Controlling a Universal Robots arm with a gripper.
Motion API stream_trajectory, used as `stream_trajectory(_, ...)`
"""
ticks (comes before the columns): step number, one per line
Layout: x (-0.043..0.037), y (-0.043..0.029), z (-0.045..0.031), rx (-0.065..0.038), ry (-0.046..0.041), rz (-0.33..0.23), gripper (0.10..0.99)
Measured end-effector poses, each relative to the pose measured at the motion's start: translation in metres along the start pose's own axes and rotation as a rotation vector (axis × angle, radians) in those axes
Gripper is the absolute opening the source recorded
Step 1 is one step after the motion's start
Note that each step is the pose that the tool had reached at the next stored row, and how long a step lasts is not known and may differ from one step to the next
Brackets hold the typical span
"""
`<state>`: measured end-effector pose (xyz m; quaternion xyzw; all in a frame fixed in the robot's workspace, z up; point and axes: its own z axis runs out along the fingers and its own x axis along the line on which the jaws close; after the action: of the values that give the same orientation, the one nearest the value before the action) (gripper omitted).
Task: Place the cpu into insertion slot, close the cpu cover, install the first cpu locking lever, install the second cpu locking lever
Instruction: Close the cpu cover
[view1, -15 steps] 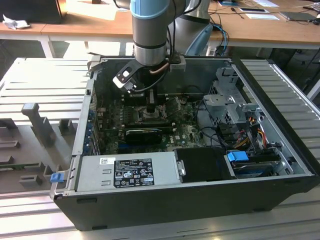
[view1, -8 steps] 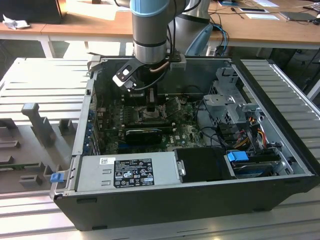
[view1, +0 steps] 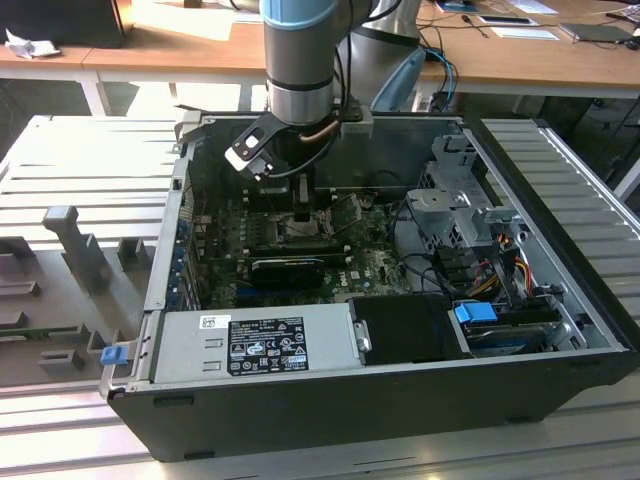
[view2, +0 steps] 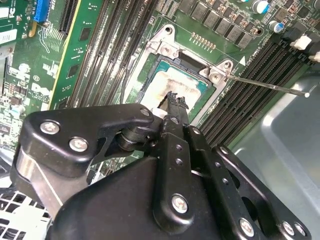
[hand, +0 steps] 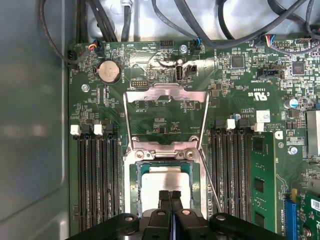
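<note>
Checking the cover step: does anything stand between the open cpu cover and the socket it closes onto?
Yes. The black gripper, fingers shut, hangs over the pale silver square cpu seated in the dark square insertion slot, in the closing path of the thin metal cpu cover frame, which is folded back. Nothing else visible blocks it.

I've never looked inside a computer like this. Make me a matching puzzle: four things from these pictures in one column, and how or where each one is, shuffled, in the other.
Things
1. cpu
2. cpu cover
3. gripper
4. coin battery

States
A. swung open, its window off the socket
B. lying in the insertion slot
C. round, silver disc
D. shut, tips over the cpu

Pairs: 1-B, 2-A, 3-D, 4-C
</note>
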<state>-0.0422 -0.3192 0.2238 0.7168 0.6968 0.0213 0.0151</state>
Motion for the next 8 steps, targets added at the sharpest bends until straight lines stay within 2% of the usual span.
stream_trajectory(3, 0.0001, 0.0055, -0.0002, 0.001, -0.0002, 0.0, 0.106)
stream_trajectory(7, 0.0002, 0.0061, -0.0094, 0.0, -0.0006, 0.0, 0.106)
stream_trajectory(8, 0.0005, 0.0061, -0.0093, 0.0, -0.0044, 0.0, 0.106)
